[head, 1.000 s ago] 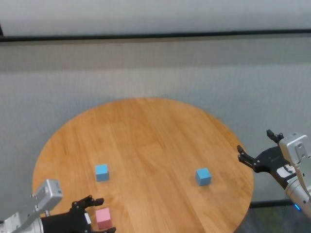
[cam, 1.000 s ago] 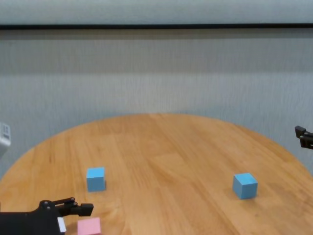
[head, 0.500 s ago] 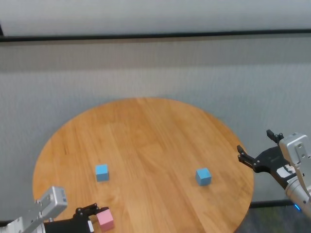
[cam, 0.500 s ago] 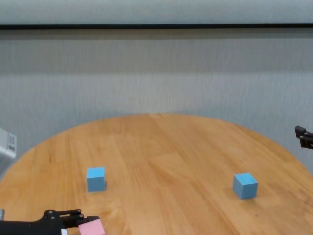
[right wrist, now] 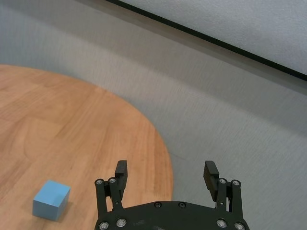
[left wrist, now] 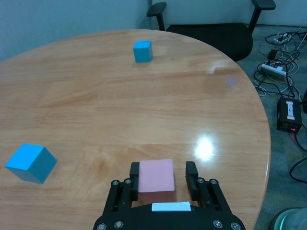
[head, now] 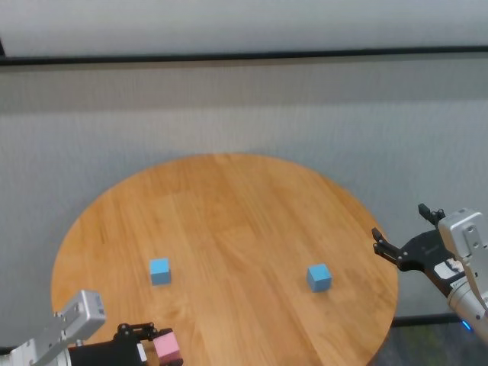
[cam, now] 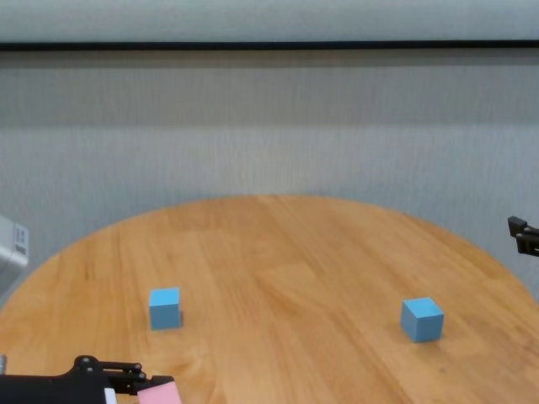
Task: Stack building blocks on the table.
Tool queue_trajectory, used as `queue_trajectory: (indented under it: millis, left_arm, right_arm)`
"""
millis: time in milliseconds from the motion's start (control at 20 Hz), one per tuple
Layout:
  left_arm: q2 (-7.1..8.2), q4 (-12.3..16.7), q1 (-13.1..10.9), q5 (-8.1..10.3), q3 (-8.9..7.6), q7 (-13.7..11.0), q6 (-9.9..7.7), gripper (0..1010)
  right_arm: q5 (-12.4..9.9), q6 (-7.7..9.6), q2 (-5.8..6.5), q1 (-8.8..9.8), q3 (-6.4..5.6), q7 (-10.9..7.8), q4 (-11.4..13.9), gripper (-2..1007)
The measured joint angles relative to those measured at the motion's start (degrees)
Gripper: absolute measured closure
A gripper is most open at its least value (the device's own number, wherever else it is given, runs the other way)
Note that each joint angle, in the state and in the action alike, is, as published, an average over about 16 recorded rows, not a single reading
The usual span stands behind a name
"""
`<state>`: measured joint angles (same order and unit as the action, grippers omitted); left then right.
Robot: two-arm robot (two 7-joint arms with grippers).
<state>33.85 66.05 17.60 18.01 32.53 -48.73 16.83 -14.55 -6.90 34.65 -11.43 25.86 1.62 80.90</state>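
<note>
Three cubes on desk [head: 229,206]. We had left claw [left wrist: 165,178] closing on pink cube [left wrist: 156,175] at near edge; right claw [right wrist: 166,177] apart, parked. Next, we judged: lift, carry onto nearer blue cube [head: 159,270].

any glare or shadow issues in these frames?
Left wrist view: bright ceiling-light glare on the table beside the pink block, a fainter sheen farther off. Head and chest views: even, matte light, blocks casting only small soft shadows. Right wrist view: no glare.

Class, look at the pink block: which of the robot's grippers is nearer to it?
Left. The left gripper has the pink block between its jaws at the table's near edge; the right gripper hangs open off the table's far right side.
</note>
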Motion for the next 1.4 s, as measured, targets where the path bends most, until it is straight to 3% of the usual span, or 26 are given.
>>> queue_trajectory:
  millis: [450,700,950,1200,1400]
  left_arm:
    - [0.46,2.1,-0.6,-0.32,-0.60,2.4,-1.75,565]
    - [0.93,6.4,-1.5,-0.45,-1.68,5.1,-3.96,600]
    - [0.78,12.4,-2.1,-0.90,-2.73,8.4,-7.25,602]
    - [-0.96,17.3,-1.2,-2.12,-2.77,11.6,-10.91,602]
    - [-3.46,18.6,0.7,-3.95,-1.92,13.9,-13.68,602]
  right_arm:
    - [0.0,0.00,0.00,0.00,0.00,0.00,0.0,4]
    - [0.0,0.00,0.00,0.00,0.00,0.00,0.0,4]
    - [0.0,0.00,0.00,0.00,0.00,0.00,0.0,4]
    - [0.0,0.00,0.00,0.00,0.00,0.00,0.0,5]
    - [0.0,0.00,0.00,0.00,0.00,0.00,0.0,5]
